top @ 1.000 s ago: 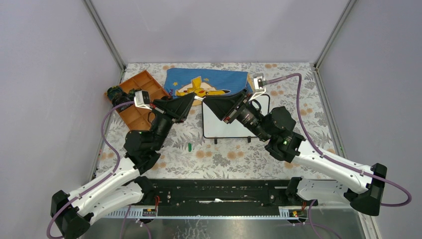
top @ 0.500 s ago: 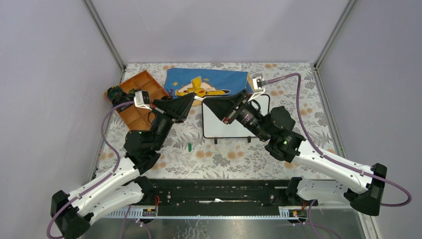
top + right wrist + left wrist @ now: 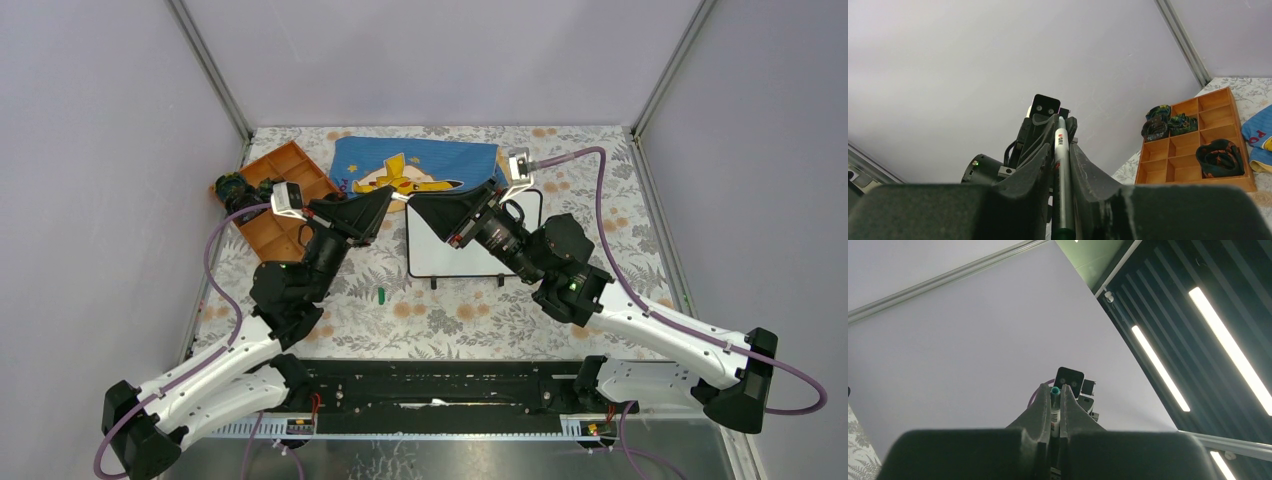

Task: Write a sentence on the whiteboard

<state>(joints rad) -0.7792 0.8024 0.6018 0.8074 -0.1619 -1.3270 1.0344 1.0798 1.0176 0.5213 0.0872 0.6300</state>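
Overhead, left gripper (image 3: pixel 388 198) meets right gripper (image 3: pixel 415 204) by whiteboard (image 3: pixel 440 258) — wrist views also show marker (image 3: pixel 1062 165) clamped in both.

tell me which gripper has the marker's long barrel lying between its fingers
The right gripper: the grey marker runs lengthwise between its fingers in its wrist view. The left gripper pinches only the marker's teal end.

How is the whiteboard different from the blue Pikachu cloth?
The whiteboard is plain white with a thin black frame; the blue cloth has a yellow Pikachu on it. The whiteboard stands on little black feet; the cloth lies flat. The whiteboard sits nearer the front; the cloth lies behind it. Both rest on the flowery table.
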